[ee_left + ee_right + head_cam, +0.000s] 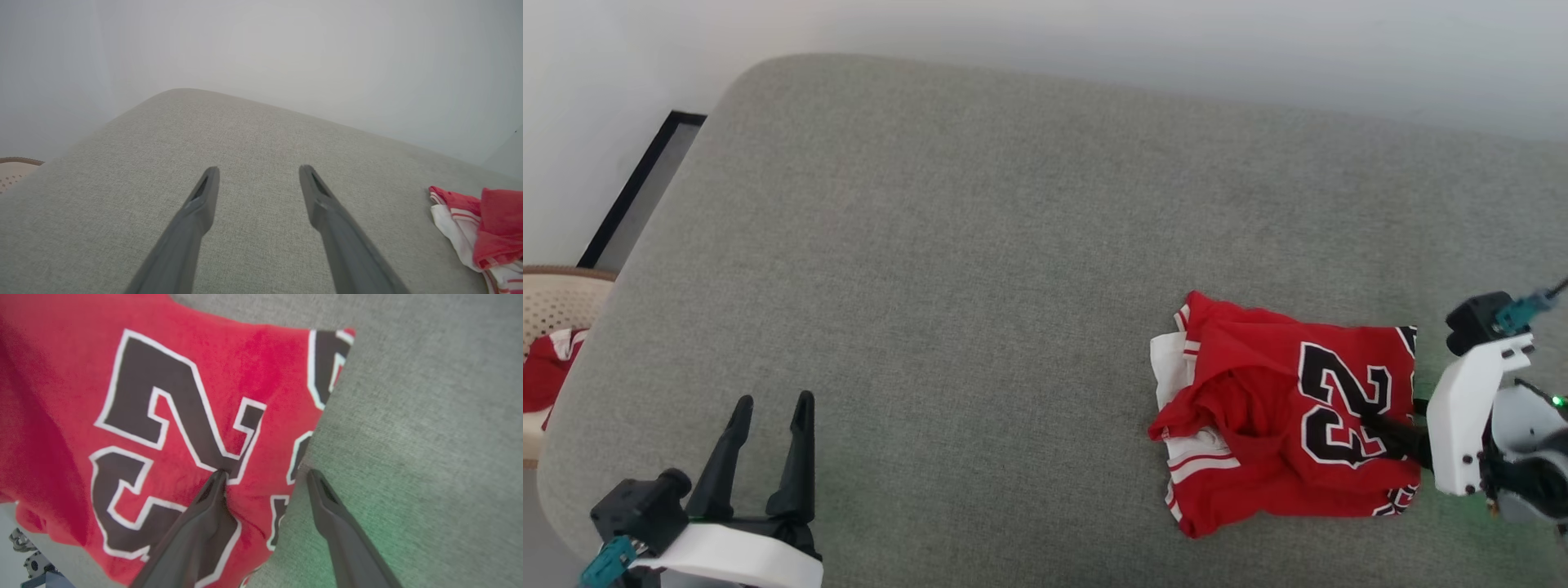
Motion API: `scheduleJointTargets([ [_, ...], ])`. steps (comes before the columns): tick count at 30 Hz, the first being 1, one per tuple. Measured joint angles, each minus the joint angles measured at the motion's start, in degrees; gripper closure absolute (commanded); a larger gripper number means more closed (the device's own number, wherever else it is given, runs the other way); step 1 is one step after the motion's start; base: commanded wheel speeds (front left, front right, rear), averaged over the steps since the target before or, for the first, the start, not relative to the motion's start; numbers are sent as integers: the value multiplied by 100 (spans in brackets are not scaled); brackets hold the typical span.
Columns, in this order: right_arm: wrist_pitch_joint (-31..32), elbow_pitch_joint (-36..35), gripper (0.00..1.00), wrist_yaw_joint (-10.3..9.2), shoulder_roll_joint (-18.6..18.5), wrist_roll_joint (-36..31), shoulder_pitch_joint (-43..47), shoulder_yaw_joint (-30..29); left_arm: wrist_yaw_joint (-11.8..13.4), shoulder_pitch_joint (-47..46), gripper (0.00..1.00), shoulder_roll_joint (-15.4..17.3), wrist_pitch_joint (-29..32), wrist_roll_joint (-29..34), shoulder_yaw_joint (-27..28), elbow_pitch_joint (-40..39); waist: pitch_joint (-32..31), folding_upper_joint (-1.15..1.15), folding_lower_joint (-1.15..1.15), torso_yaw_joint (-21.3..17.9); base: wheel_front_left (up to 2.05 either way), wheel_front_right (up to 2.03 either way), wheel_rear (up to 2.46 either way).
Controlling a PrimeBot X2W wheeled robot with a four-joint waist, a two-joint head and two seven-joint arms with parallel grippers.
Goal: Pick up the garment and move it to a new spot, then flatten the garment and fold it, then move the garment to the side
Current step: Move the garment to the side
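i judge we are late in the task; the shirt [1282, 416] lies in a rough folded block on the right part of the grey cushion [980, 245], number print up, with a white sleeve and striped trim poking out at its left side, so the fold is done but not neat; what i take to be left is shifting it to the side.

the right gripper [265, 475] is spread wide and holds nothing; it straddles the shirt's right edge, one finger lying on the black number, the other on bare cushion just beside the cloth; the left gripper [774, 400] is also wide open and empty, hovering over bare cushion at the lower left, well apart from the shirt.

the next move, as i see it, calls for closing the right fingers on that edge and catching every layer, not the top one alone, or the fold will fall open when i pull; a low drag looks safer to me than a high lift; the loose sleeve may trail.

at the far left, past the cushion's edge, stands a pale perforated basket [556, 306]; in it lies some red and white cloth [543, 371]; i cannot tell what it is.
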Motion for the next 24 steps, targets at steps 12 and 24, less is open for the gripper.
scheduleJointTargets([
  [12,1633,459,100,-2,376,212,-643,-166,0,-395,0,-23,0,-185,-247,199,363,0,0,157,0,0,0],
  [24,1755,-299,100,1,203,223,-658,-782,-1,-864,0,169,0,-374,-315,274,461,0,0,-196,0,0,0],
])
